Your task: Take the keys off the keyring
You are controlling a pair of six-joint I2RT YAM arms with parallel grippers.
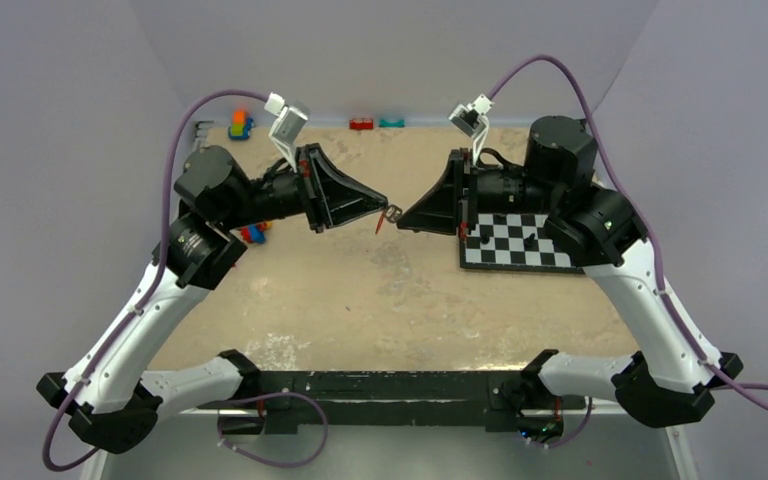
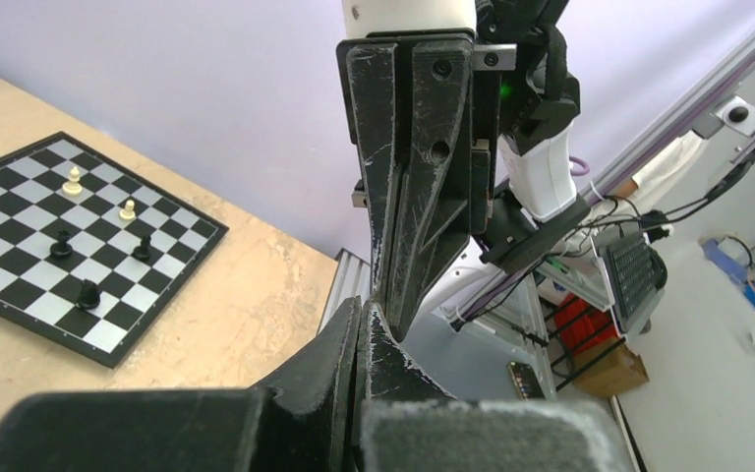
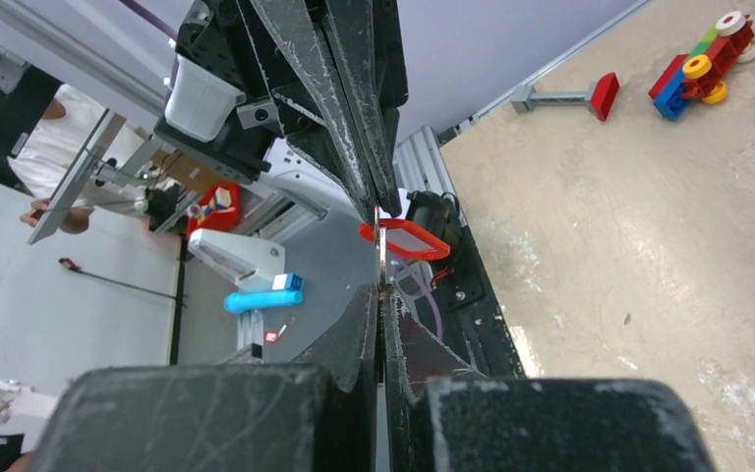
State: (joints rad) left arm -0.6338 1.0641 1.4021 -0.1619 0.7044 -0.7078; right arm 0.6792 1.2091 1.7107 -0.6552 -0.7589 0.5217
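Observation:
Both grippers meet tip to tip in mid-air above the middle of the table. The keyring [image 1: 393, 212] is a tiny wire loop between them; in the right wrist view it shows edge-on as a thin silvery line [image 3: 380, 251]. My left gripper [image 1: 384, 205] is shut on its one side, and my right gripper [image 1: 402, 217] is shut on the other. A red key [image 3: 405, 239] tag hangs on the ring beside the tips and dangles below them in the top view [image 1: 378, 228]. In the left wrist view my left gripper [image 2: 361, 313] hides the ring.
A chessboard [image 1: 518, 245] with a few pieces lies under the right arm and shows in the left wrist view [image 2: 20, 285]. Toy bricks [image 1: 253, 233] lie under the left arm, and more [image 1: 240, 125] along the far edge. A grey bar with a red end [image 3: 565, 95] lies near them.

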